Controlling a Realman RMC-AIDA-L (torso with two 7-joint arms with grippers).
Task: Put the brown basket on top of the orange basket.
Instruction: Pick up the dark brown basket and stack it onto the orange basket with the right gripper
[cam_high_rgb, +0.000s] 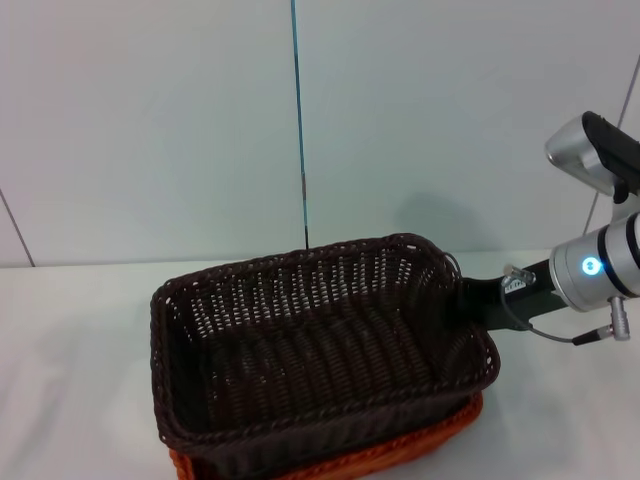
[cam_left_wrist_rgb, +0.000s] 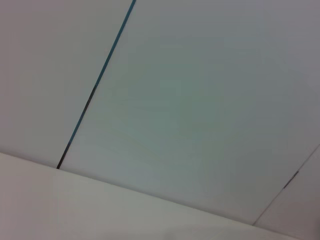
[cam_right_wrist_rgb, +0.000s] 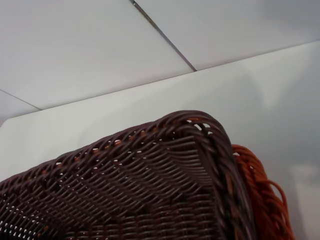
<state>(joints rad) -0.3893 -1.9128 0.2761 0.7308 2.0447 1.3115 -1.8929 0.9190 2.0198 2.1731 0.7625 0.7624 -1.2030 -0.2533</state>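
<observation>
While the brown basket sits nested on the orange basket on the white table, the right gripper meets the brown basket's right end at the rim. Whether its fingers are apart or closed on the rim cannot be told, since the basket wall hides them. Only an orange edge shows beneath the brown weave along the near side and right corner. From the right wrist view, the brown rim fills the foreground with orange strands just beside it. The left arm stays out of sight; its wrist camera shows only wall and tabletop.
</observation>
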